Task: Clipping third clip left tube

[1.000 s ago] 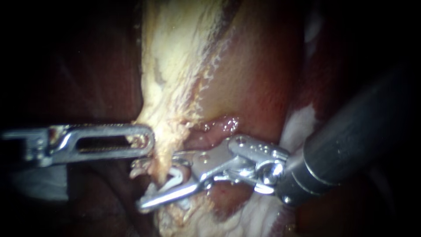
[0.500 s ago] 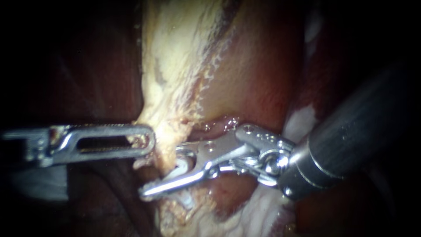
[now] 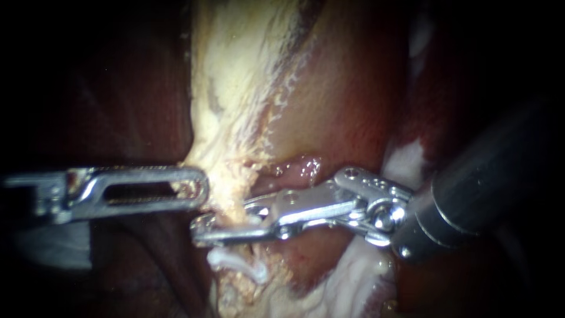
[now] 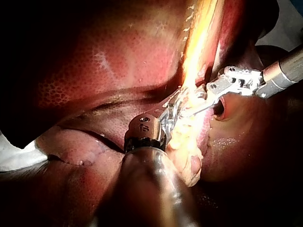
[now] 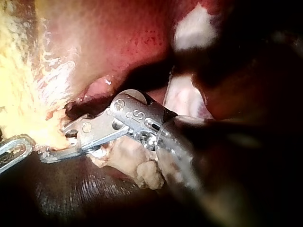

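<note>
My right instrument (image 3: 203, 231) comes in from the right, and its jaws lie nearly together across a pale tube (image 3: 226, 206), pressing a white clip (image 3: 250, 219) between them. Just below the jaws, another white clip (image 3: 235, 263) sits on the same strand. My left instrument (image 3: 197, 188) reaches in from the left with a slotted jaw, shut on the edge of the pale yellow tissue (image 3: 235, 76). In the right wrist view the right instrument (image 5: 49, 153) crosses the strand, close to the left instrument's tip (image 5: 12, 151). The left wrist view shows the left instrument (image 4: 176, 108) buried in pale tissue.
Dark red liver (image 3: 118, 106) fills the left side. A smooth reddish surface (image 3: 341, 106) lies to the right of the pale band. White gauze (image 3: 406, 159) shows behind the right shaft and lower down (image 3: 353, 282).
The right instrument's jaws, open around the tube with a clip between them, have closed on it and shifted slightly up and right. The left instrument has stayed still.
</note>
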